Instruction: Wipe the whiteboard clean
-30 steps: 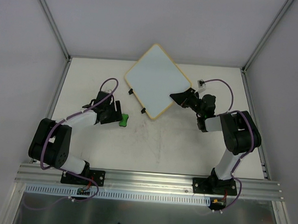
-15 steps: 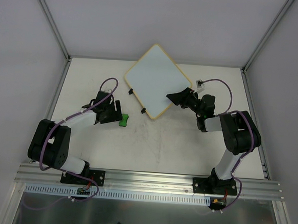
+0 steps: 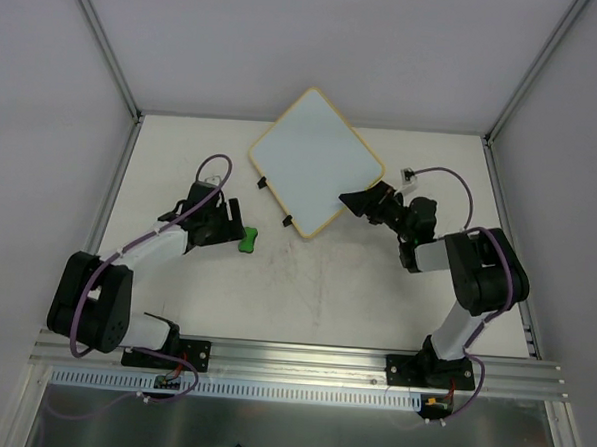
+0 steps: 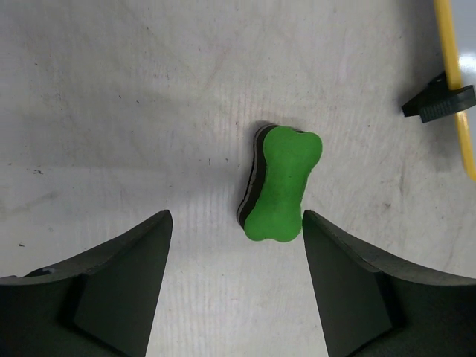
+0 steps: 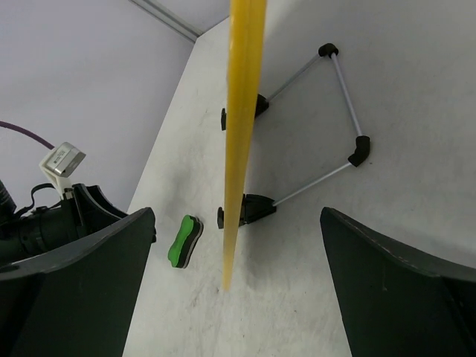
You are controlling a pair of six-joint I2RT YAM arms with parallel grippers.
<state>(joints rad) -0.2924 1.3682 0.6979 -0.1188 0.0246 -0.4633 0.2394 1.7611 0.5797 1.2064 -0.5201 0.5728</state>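
The whiteboard [image 3: 317,162], white with a thin tan frame, stands propped at the back middle, and I see no marks on its face. Two black clips [image 3: 288,222] sit on its lower left edge. In the right wrist view its frame [image 5: 242,134] shows edge-on between the wide-apart fingers of my open right gripper [image 5: 236,216], with a gap on both sides. My right gripper [image 3: 352,199] sits at the board's right corner. A green eraser [image 4: 281,184] lies on the table just beyond my open left gripper [image 4: 236,219], untouched. My left gripper [image 3: 230,225] is left of the eraser [image 3: 247,242].
A wire stand [image 5: 338,89] with black feet props the board from behind. One clip [image 4: 439,102] and the frame's edge [image 4: 454,74] show at the left wrist view's upper right. Grey walls and metal rails [image 3: 107,48] enclose the white table [image 3: 315,294].
My right gripper has opened off the board's right edge and drawn back slightly to the right. The left arm shifted a little; the eraser and board have not moved.
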